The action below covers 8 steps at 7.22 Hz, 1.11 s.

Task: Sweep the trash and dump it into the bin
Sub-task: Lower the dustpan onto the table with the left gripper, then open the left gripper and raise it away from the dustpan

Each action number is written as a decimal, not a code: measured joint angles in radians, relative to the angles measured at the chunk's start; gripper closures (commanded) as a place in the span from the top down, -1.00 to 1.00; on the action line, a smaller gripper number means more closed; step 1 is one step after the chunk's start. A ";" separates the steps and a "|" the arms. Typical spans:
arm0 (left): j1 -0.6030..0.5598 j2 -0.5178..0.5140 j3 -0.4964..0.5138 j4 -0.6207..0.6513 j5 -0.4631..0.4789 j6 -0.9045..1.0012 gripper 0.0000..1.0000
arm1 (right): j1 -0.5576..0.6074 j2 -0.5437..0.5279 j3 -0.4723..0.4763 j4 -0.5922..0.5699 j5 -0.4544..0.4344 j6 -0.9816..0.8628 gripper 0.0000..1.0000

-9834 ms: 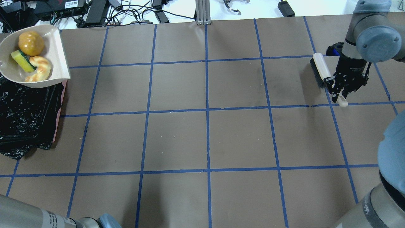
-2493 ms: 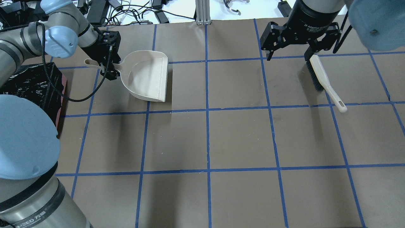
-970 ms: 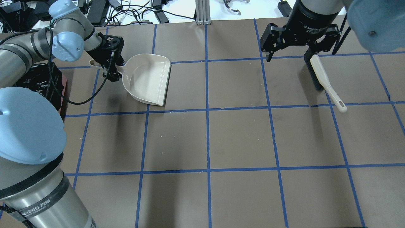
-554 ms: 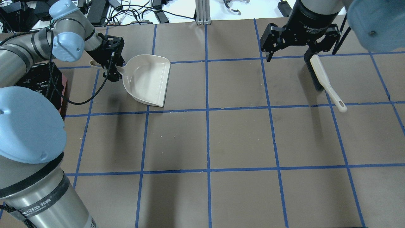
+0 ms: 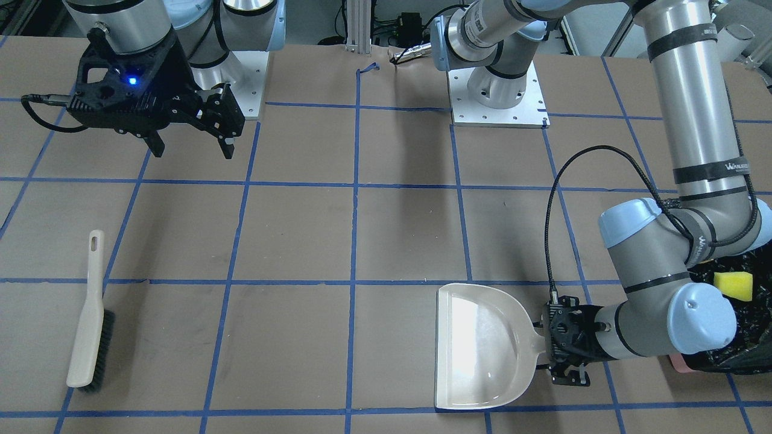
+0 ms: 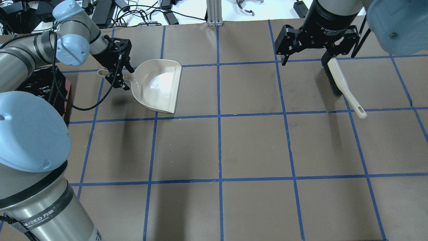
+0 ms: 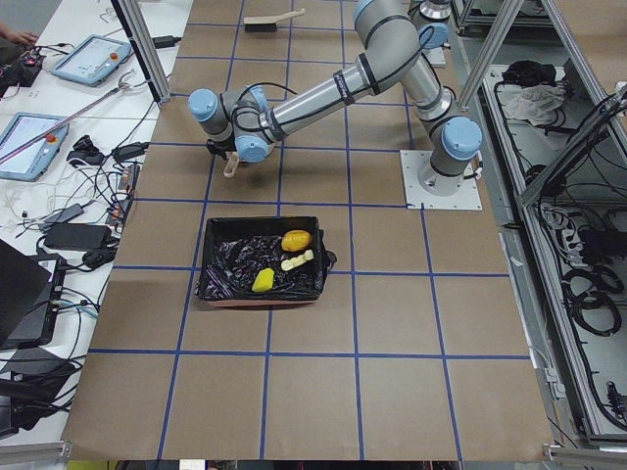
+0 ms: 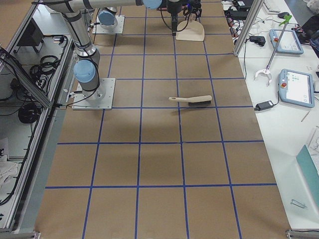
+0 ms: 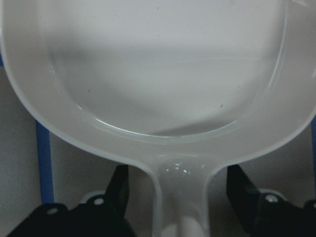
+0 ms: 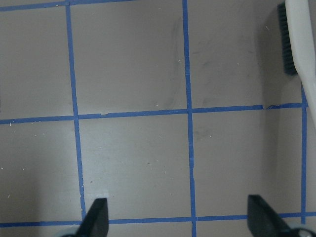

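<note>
White lettering on the right gripper (image 6: pixel 303 62) body reads "2F Adaptive", the rest cut off. A black band (image 6: pixel 35 219) round the left arm (image 6: pixel 20 63) shows "ED", otherwise unclear.

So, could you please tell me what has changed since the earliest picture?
The trash has left the dustpan and lies in the bin. The left gripper carried the emptied dustpan rightward onto the table and has just opened around its handle. The right gripper let go of the brush and lifted away, open. The brush lies almost where it was.
</note>
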 measured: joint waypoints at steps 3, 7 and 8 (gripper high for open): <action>-0.003 0.063 0.005 -0.021 0.007 -0.047 0.94 | 0.000 0.000 0.001 0.000 0.000 0.000 1.00; 0.070 0.214 0.009 -0.144 0.032 -0.120 1.00 | 0.001 0.000 0.001 0.000 0.000 0.000 1.00; 0.109 0.245 0.009 -0.161 0.051 -0.126 1.00 | 0.001 0.000 0.001 0.000 0.000 0.000 1.00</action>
